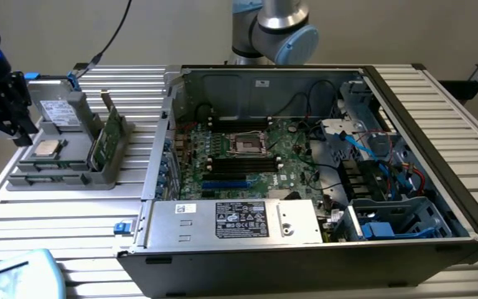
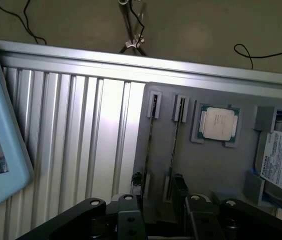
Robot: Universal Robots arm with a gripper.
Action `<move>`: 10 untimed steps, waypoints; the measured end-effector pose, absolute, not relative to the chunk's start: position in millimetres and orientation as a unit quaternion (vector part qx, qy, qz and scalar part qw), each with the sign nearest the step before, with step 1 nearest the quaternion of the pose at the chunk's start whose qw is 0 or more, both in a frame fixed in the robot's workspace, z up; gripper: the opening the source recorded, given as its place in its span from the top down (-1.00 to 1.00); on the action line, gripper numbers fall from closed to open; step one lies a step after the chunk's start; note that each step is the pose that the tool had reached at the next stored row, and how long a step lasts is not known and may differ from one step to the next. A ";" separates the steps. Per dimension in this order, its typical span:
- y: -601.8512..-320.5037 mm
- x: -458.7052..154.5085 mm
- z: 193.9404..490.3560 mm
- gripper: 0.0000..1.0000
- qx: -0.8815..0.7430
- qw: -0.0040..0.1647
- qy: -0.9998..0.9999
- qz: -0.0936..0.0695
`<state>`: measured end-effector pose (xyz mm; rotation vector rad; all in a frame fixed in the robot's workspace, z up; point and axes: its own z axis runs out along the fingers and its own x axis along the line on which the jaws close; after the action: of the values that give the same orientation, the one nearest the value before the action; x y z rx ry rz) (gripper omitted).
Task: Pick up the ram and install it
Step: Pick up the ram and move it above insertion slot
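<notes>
Ribbed aluminium table [image 1: 73, 218] carried everything, with bare slats open between the gray holder [image 1: 65, 180] and the table's near edge. On that holder, at the exterior view's left, the ram [image 1: 98, 148] stood on its long edge in a slot, untouched, just beside a second ram stick [image 1: 112, 128] in the neighbouring slot. Seen from the wrist view, the 2 boards were thin lines with a narrow channel between them. The gripper [image 2: 157, 184] hung above one end of those slots, fingers spread and nothing between them, the tips near the boards' ends but apart from them. A silver processor [image 1: 48, 147] lay flat close by, with a hard drive [image 1: 56, 109] behind it. Well apart, at the exterior view's right, sat the open computer case [image 1: 305, 268] — its walls standing up round the motherboard [image 1: 289, 156].
</notes>
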<state>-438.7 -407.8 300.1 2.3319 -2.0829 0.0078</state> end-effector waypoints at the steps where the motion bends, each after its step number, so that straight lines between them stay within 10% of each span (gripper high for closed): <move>1: -408.7 -438.6 298.3 0.25 0.746 0.007 -0.665 0.002; 10: -413.6 -440.4 281.9 0.25 0.747 0.007 -0.664 0.002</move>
<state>-440.4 -413.6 281.9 2.3369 -2.0772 0.0078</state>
